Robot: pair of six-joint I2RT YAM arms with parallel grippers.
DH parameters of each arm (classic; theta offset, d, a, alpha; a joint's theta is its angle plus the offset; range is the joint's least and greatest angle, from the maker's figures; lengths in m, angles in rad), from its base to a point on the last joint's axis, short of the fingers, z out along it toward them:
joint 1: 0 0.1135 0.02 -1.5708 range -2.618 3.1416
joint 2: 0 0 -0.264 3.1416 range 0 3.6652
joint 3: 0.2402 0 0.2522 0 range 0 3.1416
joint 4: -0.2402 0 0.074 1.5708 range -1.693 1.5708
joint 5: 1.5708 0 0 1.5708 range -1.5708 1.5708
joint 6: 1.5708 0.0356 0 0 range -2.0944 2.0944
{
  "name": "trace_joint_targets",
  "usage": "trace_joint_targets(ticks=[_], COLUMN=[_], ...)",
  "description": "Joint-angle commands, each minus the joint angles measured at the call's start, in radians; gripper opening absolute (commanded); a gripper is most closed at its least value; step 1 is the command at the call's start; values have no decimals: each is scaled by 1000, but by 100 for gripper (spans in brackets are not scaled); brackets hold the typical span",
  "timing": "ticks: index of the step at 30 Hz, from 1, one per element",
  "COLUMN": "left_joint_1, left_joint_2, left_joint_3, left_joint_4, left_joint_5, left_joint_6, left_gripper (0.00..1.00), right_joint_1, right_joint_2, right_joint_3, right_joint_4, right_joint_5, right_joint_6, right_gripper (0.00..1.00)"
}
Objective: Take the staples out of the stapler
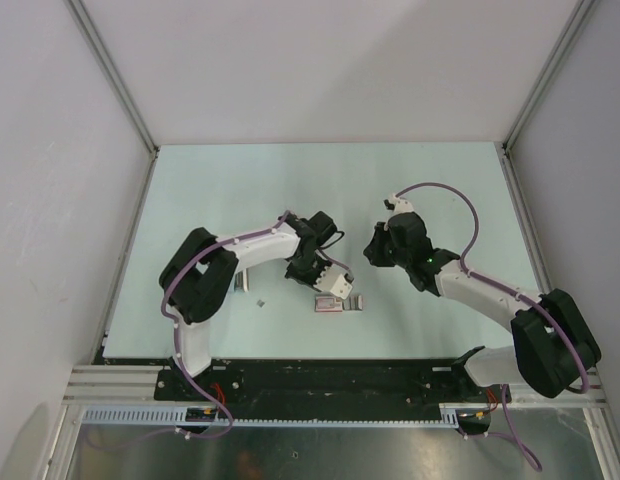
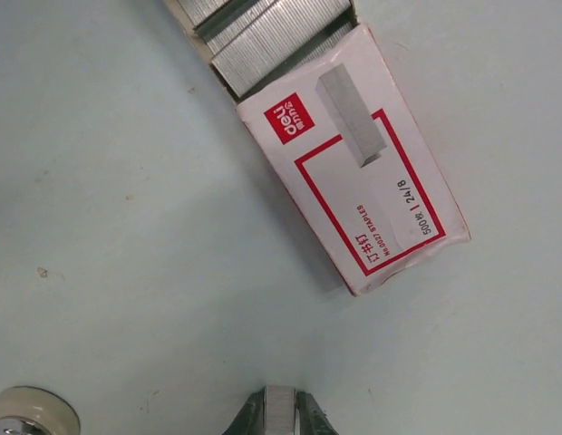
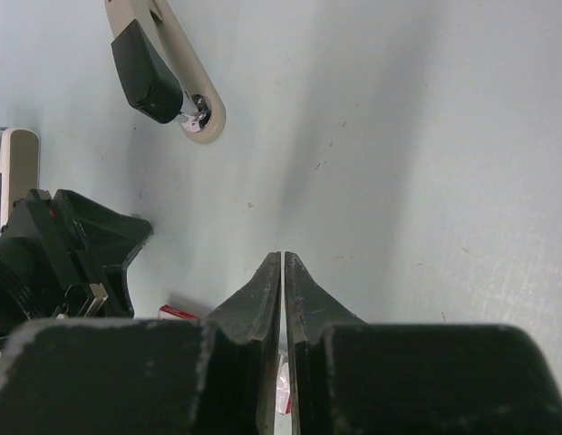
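My left gripper (image 2: 281,419) is shut on the staples (image 2: 281,408), a short silvery strip held between its fingertips just above the table. It hovers next to the staple box in the top view (image 1: 325,283). The stapler (image 3: 163,72), cream with a black top part, lies on the table at the upper left of the right wrist view. A cream rounded end (image 2: 27,415) that may be part of it shows at the bottom left of the left wrist view. In the top view the stapler is hidden by the left arm. My right gripper (image 3: 282,258) is shut and empty, raised over bare table (image 1: 375,250).
A white-and-red staple box (image 2: 353,154) lies ahead of the left gripper, its end open with rows of spare staples (image 2: 263,27) showing. It also shows in the top view (image 1: 337,304). A small dark speck (image 1: 260,301) lies left of it. Metal frame walls enclose the table.
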Motion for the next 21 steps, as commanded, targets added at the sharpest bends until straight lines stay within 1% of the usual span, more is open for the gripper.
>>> trace_joint_targets(ticks=[1, 6, 10, 13, 16, 21], left_joint_1=[-1, -3, -4, 5, 41, 182], left_joint_2=[64, 53, -20, -101, -187, -273], left_joint_3=[-23, 13, 87, 177, 304, 545], left_joint_4=[-60, -60, -59, -60, -59, -41], left_joint_5=[1, 35, 100, 178, 309, 649], left_joint_6=[7, -54, -169, -293, -454, -812], left_gripper=[25, 18, 16, 14, 13, 13], right_joint_1=[-5, -7, -6, -11, -16, -38], right_joint_2=[-33, -41, -66, -101, -146, -244], right_joint_3=[0, -1, -1, 4, 7, 8], right_joint_4=[23, 18, 19, 20, 23, 58], right_joint_5=[-3, -4, -10, -13, -60, -148], right_joint_6=[-2, -1, 1, 4, 7, 20], right_gripper=[8, 7, 7, 7, 7, 11])
